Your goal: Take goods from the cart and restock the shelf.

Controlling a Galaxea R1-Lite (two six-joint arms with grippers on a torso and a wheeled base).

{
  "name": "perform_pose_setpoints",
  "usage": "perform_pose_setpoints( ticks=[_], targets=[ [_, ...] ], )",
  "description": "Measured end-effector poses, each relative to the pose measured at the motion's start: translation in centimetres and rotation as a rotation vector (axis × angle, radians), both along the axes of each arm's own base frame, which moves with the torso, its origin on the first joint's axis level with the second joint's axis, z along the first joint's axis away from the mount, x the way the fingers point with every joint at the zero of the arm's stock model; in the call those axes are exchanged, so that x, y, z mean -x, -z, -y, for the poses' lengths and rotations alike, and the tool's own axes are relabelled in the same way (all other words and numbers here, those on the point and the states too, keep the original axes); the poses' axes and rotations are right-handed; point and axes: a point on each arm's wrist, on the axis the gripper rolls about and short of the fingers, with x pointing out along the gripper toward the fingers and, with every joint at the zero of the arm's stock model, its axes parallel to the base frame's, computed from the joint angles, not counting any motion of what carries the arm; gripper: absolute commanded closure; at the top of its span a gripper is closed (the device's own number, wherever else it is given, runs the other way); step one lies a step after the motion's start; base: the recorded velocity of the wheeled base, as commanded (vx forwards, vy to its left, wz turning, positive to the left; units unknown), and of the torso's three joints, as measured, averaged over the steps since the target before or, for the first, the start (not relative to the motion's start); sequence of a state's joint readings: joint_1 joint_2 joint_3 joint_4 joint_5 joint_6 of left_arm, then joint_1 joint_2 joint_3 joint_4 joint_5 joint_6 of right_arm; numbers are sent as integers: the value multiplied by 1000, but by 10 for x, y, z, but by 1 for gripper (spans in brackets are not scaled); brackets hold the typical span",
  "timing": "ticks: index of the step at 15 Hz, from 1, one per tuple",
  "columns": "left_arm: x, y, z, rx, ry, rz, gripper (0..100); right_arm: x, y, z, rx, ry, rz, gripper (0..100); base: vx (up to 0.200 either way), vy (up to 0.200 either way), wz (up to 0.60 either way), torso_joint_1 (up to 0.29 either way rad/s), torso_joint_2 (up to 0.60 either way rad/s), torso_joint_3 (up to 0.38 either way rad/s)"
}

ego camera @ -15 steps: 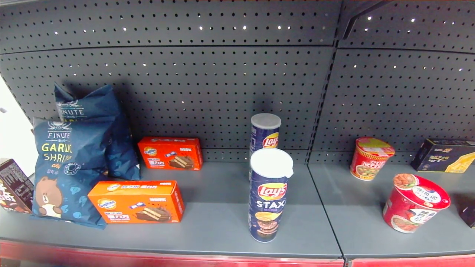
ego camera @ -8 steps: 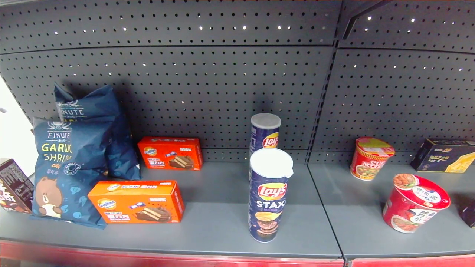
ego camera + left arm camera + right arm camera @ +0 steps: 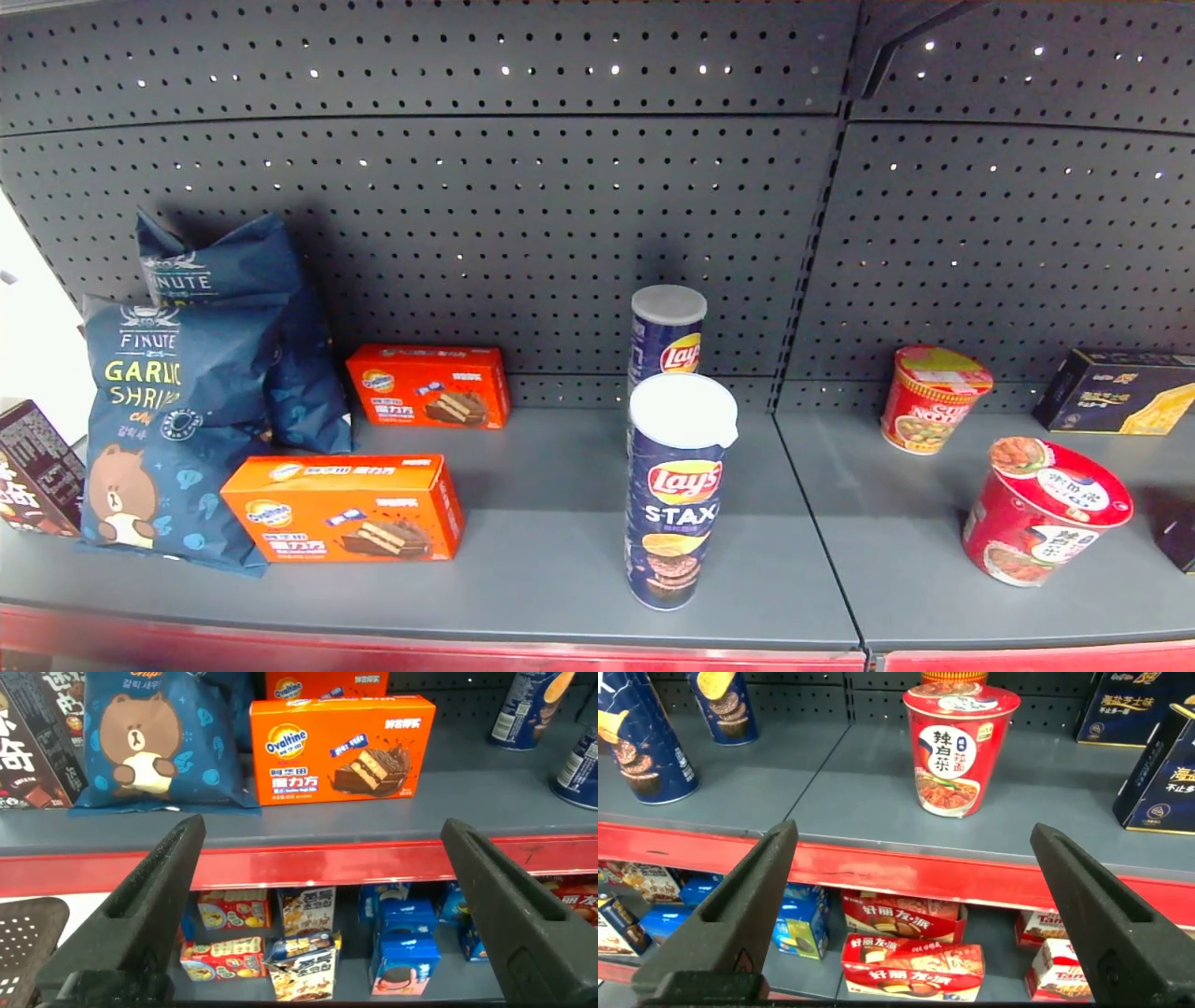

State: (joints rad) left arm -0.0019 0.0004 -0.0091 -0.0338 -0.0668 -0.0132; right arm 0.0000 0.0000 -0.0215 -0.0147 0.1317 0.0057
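The grey shelf (image 3: 560, 560) holds goods. Two orange cake boxes (image 3: 344, 509) (image 3: 429, 385) lie left of centre, and two blue chip cans (image 3: 679, 490) (image 3: 666, 336) stand in the middle, one behind the other. Blue snack bags (image 3: 159, 429) lean at the left. My left gripper (image 3: 322, 829) is open and holds nothing; it faces the shelf's red front edge (image 3: 318, 863), with the front orange box (image 3: 341, 749) just beyond. My right gripper (image 3: 912, 833) is also open with nothing in it, in front of a red noodle cup (image 3: 959, 747) that stands on the shelf.
A second noodle cup (image 3: 932, 385) and a dark box (image 3: 1116, 392) stand at the back right. A dark carton (image 3: 33, 467) sits at the far left. A perforated panel (image 3: 523, 233) backs the shelf. The lower shelf holds snack packs (image 3: 308, 952) and red boxes (image 3: 910, 952).
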Motion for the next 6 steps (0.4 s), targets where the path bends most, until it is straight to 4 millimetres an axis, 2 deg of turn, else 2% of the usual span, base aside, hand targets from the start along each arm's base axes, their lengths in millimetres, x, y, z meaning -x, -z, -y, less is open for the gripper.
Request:
perform_pose_setpoints(
  ticks=[6],
  targets=[
    [0,0,0,1,-2,1,0,0,0,0,-5,1,-1,0,0,0,0,0,0,0]
  ],
)
